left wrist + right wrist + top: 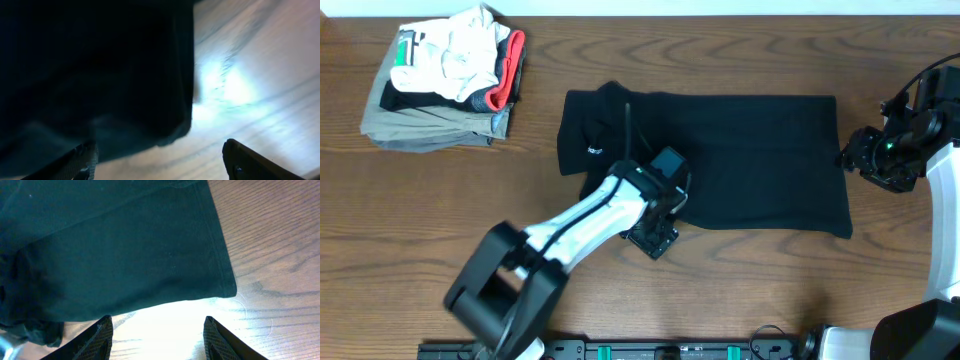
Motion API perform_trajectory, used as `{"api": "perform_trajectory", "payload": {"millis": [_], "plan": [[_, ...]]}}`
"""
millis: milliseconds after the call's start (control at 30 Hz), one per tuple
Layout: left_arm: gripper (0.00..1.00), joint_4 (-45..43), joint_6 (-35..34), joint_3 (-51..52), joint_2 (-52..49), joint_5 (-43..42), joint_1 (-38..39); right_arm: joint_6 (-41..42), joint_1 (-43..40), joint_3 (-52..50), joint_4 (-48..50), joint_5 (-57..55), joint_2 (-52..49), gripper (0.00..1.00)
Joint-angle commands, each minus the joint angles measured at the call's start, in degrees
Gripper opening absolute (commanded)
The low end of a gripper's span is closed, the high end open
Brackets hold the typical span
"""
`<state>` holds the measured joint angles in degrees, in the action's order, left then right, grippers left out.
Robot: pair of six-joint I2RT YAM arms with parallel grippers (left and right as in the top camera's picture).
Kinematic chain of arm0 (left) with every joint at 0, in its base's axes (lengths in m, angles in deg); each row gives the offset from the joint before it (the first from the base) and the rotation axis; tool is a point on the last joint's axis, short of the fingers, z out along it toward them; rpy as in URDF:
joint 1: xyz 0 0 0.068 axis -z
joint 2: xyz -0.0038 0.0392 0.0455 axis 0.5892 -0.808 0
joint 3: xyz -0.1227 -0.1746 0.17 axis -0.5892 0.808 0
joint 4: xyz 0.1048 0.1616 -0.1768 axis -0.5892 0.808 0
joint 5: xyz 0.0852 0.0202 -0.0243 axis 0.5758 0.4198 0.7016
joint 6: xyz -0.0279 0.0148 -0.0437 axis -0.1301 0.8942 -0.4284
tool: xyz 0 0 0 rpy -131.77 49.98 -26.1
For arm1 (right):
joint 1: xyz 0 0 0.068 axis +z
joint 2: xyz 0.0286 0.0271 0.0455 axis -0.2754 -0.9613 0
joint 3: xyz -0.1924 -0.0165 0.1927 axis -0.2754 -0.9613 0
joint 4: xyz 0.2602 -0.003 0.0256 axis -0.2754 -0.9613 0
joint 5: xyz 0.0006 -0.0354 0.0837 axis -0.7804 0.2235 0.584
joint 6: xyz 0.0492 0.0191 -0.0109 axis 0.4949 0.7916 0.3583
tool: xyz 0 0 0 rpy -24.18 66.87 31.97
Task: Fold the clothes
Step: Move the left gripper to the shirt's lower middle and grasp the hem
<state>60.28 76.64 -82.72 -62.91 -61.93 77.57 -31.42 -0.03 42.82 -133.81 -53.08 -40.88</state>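
Note:
The black top point(740, 150) lies flat across the middle of the wooden table, collar end to the left, with a small white logo point(592, 152) near that end. My left gripper point(653, 238) is at the top's near edge, left of centre, open, with the cloth edge point(125, 100) just ahead of its fingers point(160, 160). My right gripper point(850, 158) is at the top's right edge, open and empty point(157, 337). The hem corner point(220, 280) lies just beyond its fingertips.
A stack of folded garments point(445, 85), khaki, white and red-trimmed, sits at the far left of the table point(410, 230). The right arm's body point(920, 130) stands at the right edge.

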Motion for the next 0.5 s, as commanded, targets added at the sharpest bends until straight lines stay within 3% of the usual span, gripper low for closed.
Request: {"api": "perform_trajectory", "payload": {"millis": [0,167,300,367,400,467], "plan": [[0.81,0.20,3.10,0.59,-2.01,-1.27,-0.02,-0.37,0.66,-0.15,0.09,0.46,0.55,0.56],[0.79,-0.31,3.28,0.59,-2.97,-1.20,-0.02,-0.37,0.66,-0.15,0.09,0.48,0.55,0.56],[0.67,-0.59,3.23,0.59,-5.18,-1.20,-0.02,-0.37,0.72,-0.15,-0.35,0.48,0.55,0.55],[0.56,-0.52,3.21,0.59,-6.62,-1.20,-0.02,-0.39,0.70,-0.15,-0.90,0.44,0.55,0.54],[0.45,-0.48,3.19,0.59,-7.34,-1.16,-0.02,-0.46,0.72,-0.15,-1.14,0.44,0.55,0.54],[0.12,-0.50,2.03,0.59,-8.02,-0.72,-0.02,-0.81,0.70,-0.15,-1.53,0.24,0.55,0.54]]}}
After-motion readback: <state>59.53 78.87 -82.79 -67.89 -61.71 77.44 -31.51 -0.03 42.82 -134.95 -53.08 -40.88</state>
